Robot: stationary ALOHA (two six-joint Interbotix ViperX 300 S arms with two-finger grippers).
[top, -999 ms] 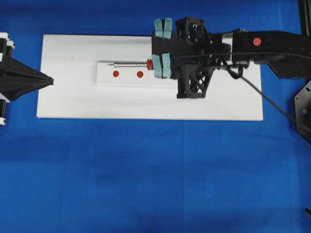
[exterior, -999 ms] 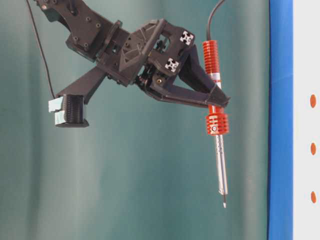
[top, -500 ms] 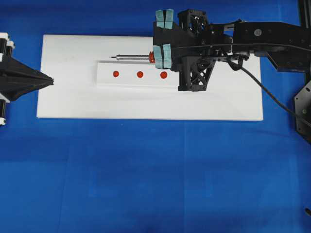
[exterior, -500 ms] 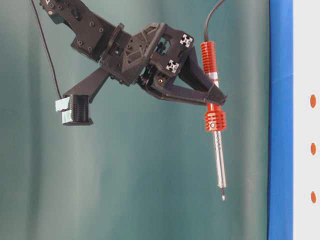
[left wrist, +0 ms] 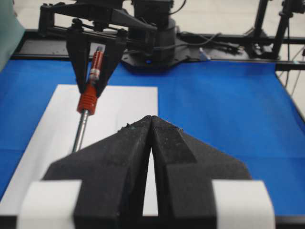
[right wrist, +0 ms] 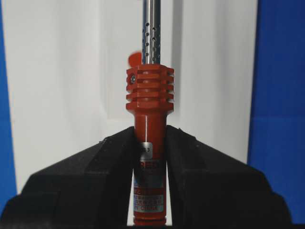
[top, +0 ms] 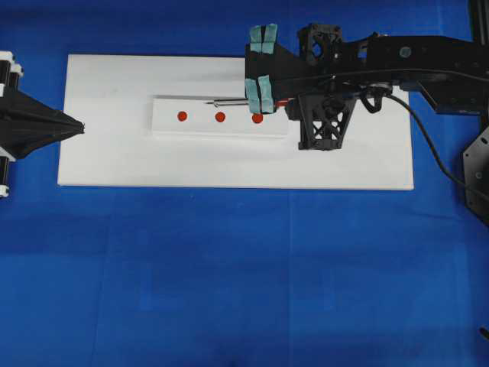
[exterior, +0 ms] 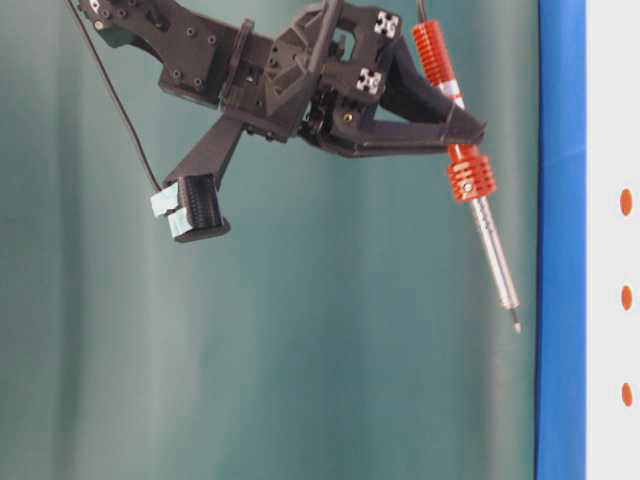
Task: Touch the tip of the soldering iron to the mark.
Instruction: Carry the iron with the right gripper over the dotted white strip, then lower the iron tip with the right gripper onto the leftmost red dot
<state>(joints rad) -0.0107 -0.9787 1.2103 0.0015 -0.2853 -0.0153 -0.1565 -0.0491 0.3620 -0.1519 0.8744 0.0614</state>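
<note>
From overhead, the right hand (top: 284, 102) covers most of the soldering iron (top: 229, 102): only the thin shaft pokes out to the left, over the upper edge of the raised white strip (top: 164, 126) and above its three red marks (top: 220, 117). The strip lies on a white board (top: 107, 153) on the blue worktop (top: 229, 267). The table-level view shows what that hides: the soldering iron (exterior: 470, 180) hangs in the air, tilted, its tip lowest and clear of any surface, with the ribbed red collar just below the clamped jaws. The right wrist view confirms the grip, the right hand (right wrist: 149, 148) pinching the red handle of the soldering iron (right wrist: 149, 102) from both sides. The left hand (left wrist: 151, 138) rests with its jaws pressed together, holding nothing, at the left edge of the board. Against a second ago, the iron has tipped from near level to slanted, and overhead its visible shaft looks shorter, with a third mark now uncovered
</note>
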